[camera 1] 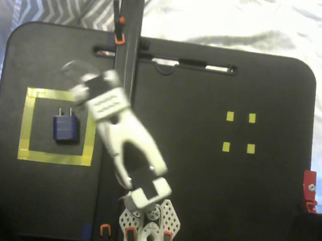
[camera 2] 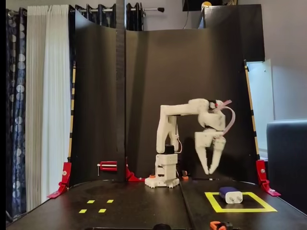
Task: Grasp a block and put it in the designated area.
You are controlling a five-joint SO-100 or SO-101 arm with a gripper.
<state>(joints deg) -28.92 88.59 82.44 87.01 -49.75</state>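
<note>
Hand [camera 2: 209, 171] hangs shut in a fixed view, blurred from above.

From my remote seat this reads as a room in someone's home, rigged up as a hobby robot station. In a fixed view, long curtains [camera 2: 36, 105] hang at 9 o'clock and a dark upholstered seat [camera 2: 286, 163] sits at 3 o'clock, with plain painted walls behind a black backdrop [camera 2: 168, 96]. In a fixed view from above, the black table [camera 1: 201, 176] lies over rumpled striped and white bedding [camera 1: 229, 18], held by red clamps [camera 1: 310, 191].
</note>
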